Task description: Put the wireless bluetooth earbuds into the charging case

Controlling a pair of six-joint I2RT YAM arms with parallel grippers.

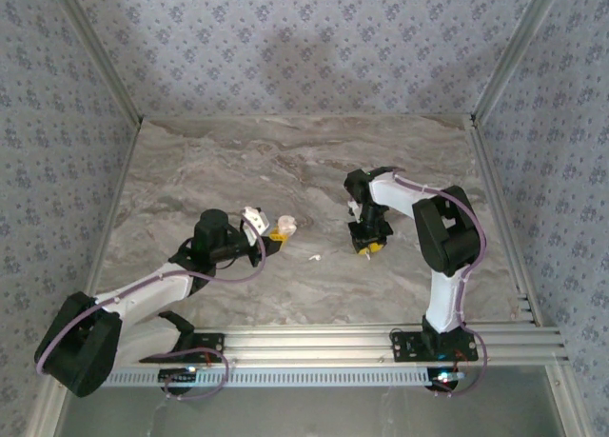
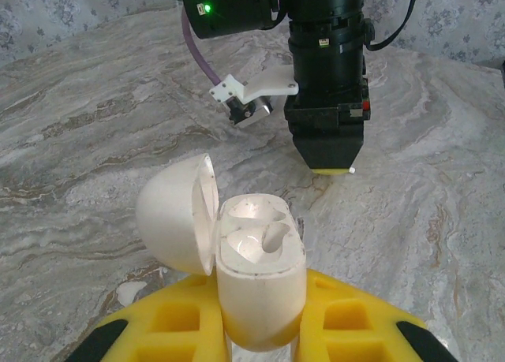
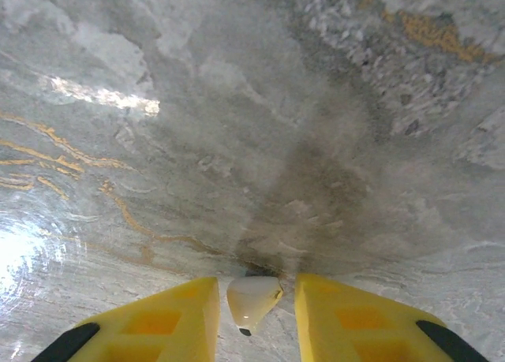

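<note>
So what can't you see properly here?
- Top view: the white speck is too small to name.
- Right wrist view: whether the right claw really grips the earbud; the bottom edge cuts it off.
- Left wrist view: the case underside, hidden by the left claw.

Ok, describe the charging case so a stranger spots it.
On the marble table, find the left arm's yellow fingers. Between them sits the charging case: a white rounded shell, lid open over two empty wells, far bigger than the earbud between the right fingers.
</note>
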